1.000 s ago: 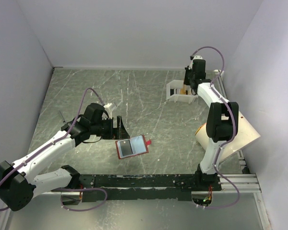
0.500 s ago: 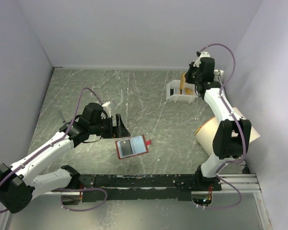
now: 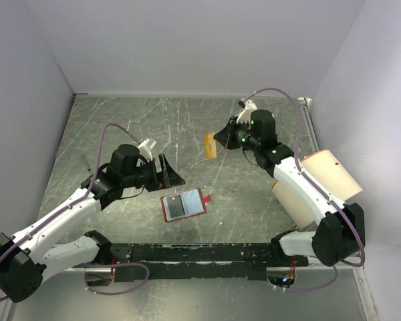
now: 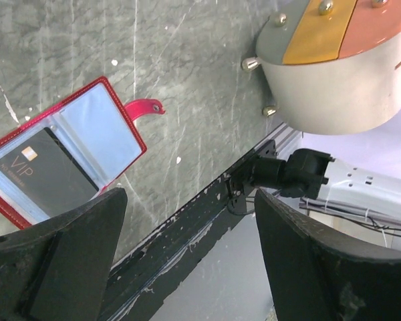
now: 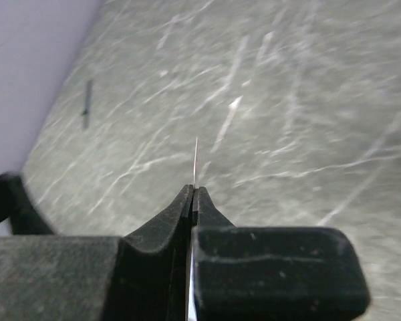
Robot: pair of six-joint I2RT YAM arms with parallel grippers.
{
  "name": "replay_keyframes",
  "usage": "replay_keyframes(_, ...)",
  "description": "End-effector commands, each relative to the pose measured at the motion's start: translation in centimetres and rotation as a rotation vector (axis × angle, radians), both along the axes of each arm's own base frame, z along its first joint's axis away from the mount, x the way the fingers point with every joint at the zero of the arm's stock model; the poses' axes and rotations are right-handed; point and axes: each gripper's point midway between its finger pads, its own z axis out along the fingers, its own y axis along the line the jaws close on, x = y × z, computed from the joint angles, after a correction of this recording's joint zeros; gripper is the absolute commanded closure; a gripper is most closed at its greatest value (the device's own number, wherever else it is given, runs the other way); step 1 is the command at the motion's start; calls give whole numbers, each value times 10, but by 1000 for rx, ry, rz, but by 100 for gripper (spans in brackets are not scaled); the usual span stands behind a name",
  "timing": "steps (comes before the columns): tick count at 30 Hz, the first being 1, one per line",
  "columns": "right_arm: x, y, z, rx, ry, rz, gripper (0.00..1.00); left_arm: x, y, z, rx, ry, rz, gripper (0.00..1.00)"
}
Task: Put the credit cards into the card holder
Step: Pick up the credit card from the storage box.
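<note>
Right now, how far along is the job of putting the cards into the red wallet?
Done: one dark plastic card marked VIP sits in a pocket of the open red wallet. In hand: the right hand is shut on a thin orange card, away from the wallet; the left hand hovers open beside the wallet. Left: the orange card is not yet in a pocket; no other loose cards show.

One overhead, two close wrist views

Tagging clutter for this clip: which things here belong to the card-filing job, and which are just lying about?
Job:
orange card in the shut right pincer
open red card holder
dark VIP card in its pocket
open left pincer

Lying about:
round beige drum at right
</note>
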Motion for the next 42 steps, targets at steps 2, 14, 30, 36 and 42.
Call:
replay_keyframes(2,-57,48,18,189,29,182,100,18,1,42,-76,-100,76,10)
replay_keyframes(14,-137,75,46,494,94,445,100,10,-10,84,-287,-146,45,11)
replay_keyframes(30,-157,78,38,554,153,486,100,-9,-19,91,-447,-116,-34,59)
replay_keyframes(36,-160,84,26,552,190,486,100,-13,-20,84,-474,-100,-46,91)
replay_keyframes(42,-144,75,-2,437,203,368,84,-8,-10,62,-367,-87,16,93)
